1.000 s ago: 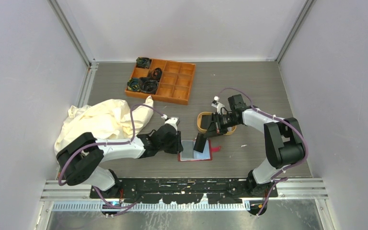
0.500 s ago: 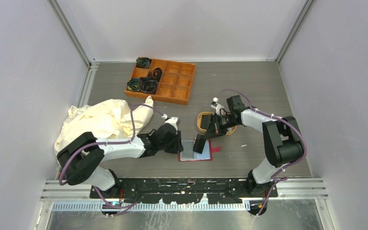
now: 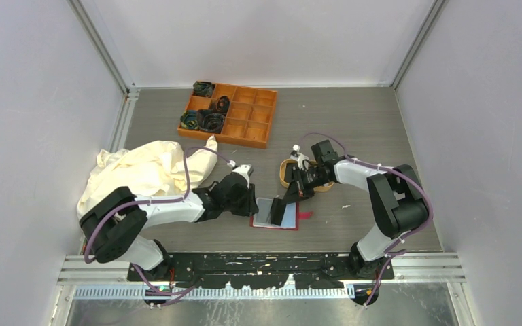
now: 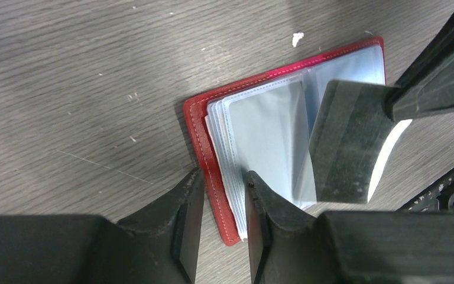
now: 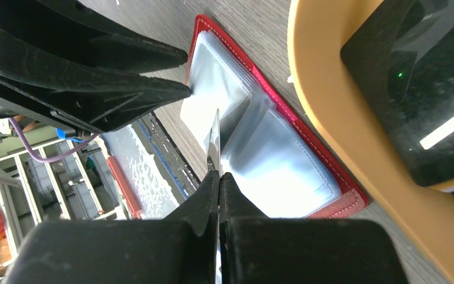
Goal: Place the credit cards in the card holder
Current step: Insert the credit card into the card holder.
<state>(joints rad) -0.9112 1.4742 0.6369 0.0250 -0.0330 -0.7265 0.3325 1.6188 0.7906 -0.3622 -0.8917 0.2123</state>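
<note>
The red card holder [image 3: 292,223] lies open on the table, its grey-blue pockets [image 4: 272,130] facing up. My right gripper [image 3: 292,195] is shut on a black credit card [image 3: 279,212] held on edge and tilted. The card's lower end [image 5: 216,133] meets the pockets near the holder's fold. My left gripper [image 4: 221,177] stands narrowly open astride the holder's left edge [image 4: 204,148]. One of its fingers rests on the pocket pages and the other stands on the table beside the red cover. Another black card [image 5: 414,89] lies in the tan tray.
The tan oval tray [image 3: 286,178] stands just behind the holder, under my right arm. An orange compartment box [image 3: 245,125] with dark items stands at the back. A cream cloth [image 3: 143,173] is heaped at the left. The table's near edge rail [image 5: 124,177] lies close in front of the holder.
My right gripper has moved left and down with the black card, bringing it onto the holder's pockets. The holder has turned slightly and shifted a little to the left.
</note>
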